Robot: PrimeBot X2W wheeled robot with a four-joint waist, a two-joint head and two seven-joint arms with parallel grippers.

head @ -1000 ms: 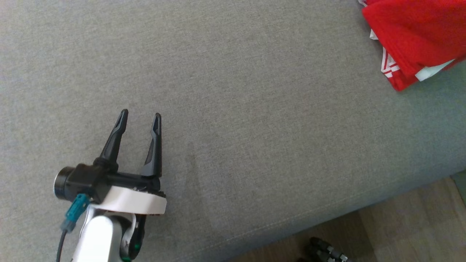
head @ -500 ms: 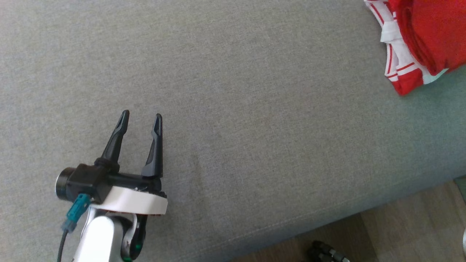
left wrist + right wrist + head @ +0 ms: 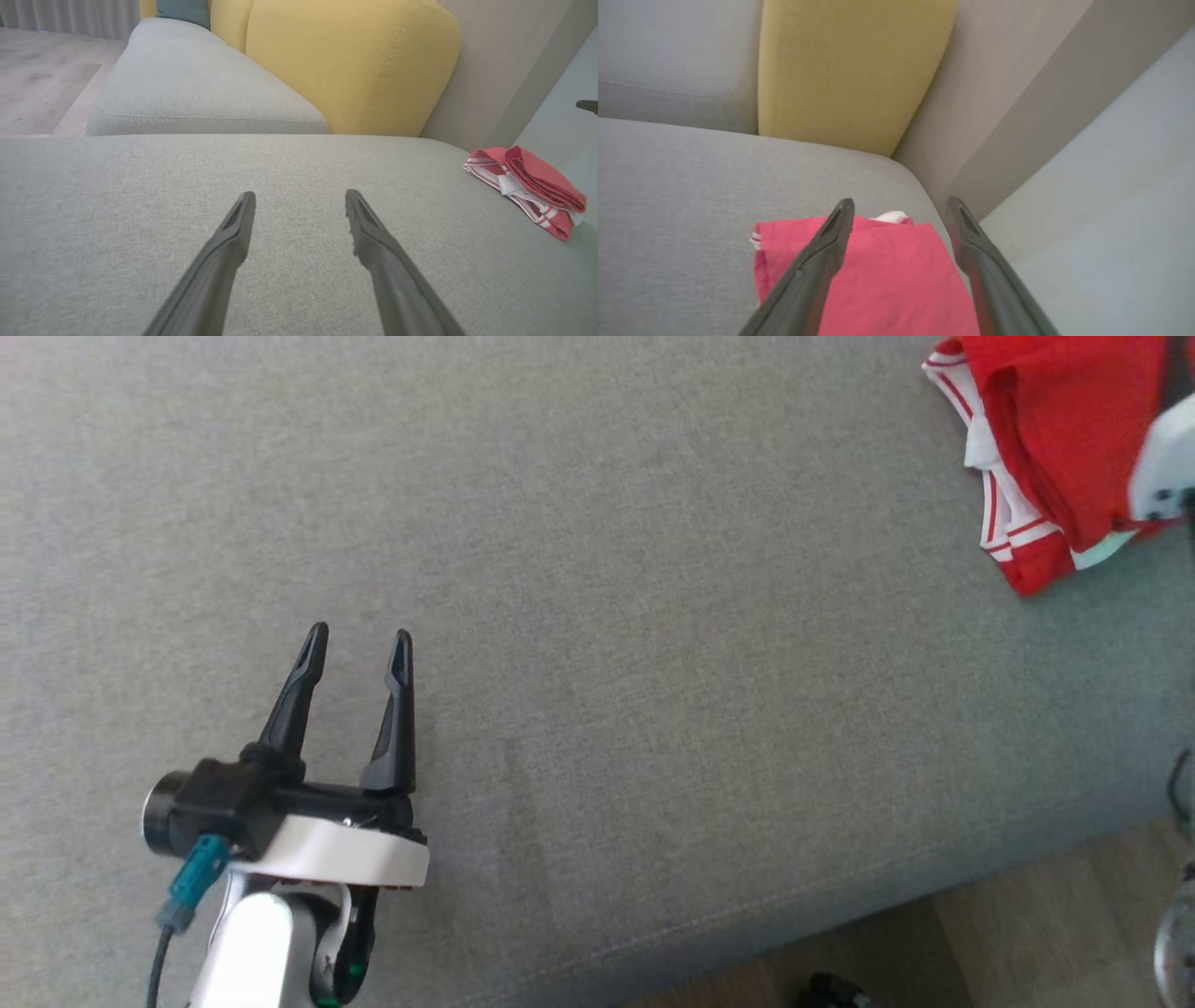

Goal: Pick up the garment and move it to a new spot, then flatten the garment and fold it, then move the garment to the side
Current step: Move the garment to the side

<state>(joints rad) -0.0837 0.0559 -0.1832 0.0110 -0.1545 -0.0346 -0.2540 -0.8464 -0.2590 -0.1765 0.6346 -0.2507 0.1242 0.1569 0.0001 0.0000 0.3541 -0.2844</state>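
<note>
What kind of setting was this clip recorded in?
Most likely a home living room, or a mock-up of one: a grey fabric sofa seat, a yellow back cushion behind it, and a pale wood floor beside it. A red garment lies on the seat.

The carrier is a wide grey sofa seat [image 3: 597,569], covered with a woven fabric and with a stitched seam along its front edge. Below this edge a wooden floor [image 3: 1027,943] is visible. 1 thing lies on the seat: a red garment [image 3: 1055,429] with white striped trim, folded into a thick bundle of several layers. It rests at the seat's far right corner, close to the rounded edge. A yellow back cushion [image 3: 350,65] stands behind the seat.
</note>
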